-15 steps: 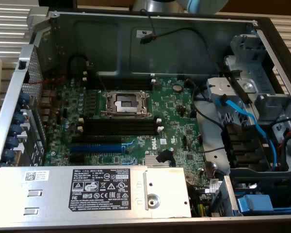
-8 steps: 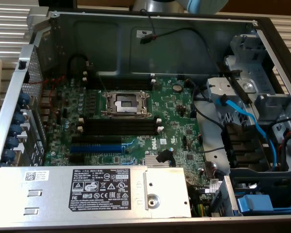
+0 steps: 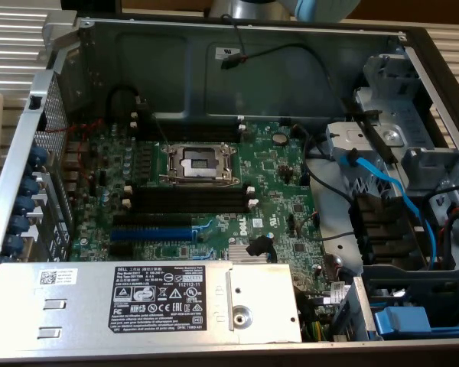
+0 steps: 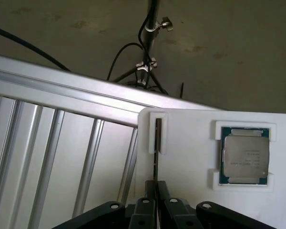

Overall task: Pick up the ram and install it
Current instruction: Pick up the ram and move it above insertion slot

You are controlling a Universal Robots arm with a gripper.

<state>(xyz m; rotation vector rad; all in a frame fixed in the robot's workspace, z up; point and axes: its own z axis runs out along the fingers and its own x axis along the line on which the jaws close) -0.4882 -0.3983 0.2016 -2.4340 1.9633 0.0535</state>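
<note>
Ram (image 4: 158, 138) stands on edge in a bracket at the white tray's (image 4: 190, 162) rail-side edge, well apart from the CPU (image 4: 244, 155), its long axis running straight away from the gripper (image 4: 156, 185), whose jaws are closing on its near end.

Setting: electronics assembly lab or workshop. Evidence: opened desktop computer case (image 3: 176, 46) with bare motherboard (image 3: 275, 191); ribbed aluminium surface (image 4: 38, 152); white fixture tray (image 4: 190, 157) seating a processor (image 4: 245, 155) and the ram (image 4: 158, 136); bare concrete floor (image 4: 229, 47); metal stand (image 4: 151, 47) with trailing cables (image 4: 121, 59).
</note>
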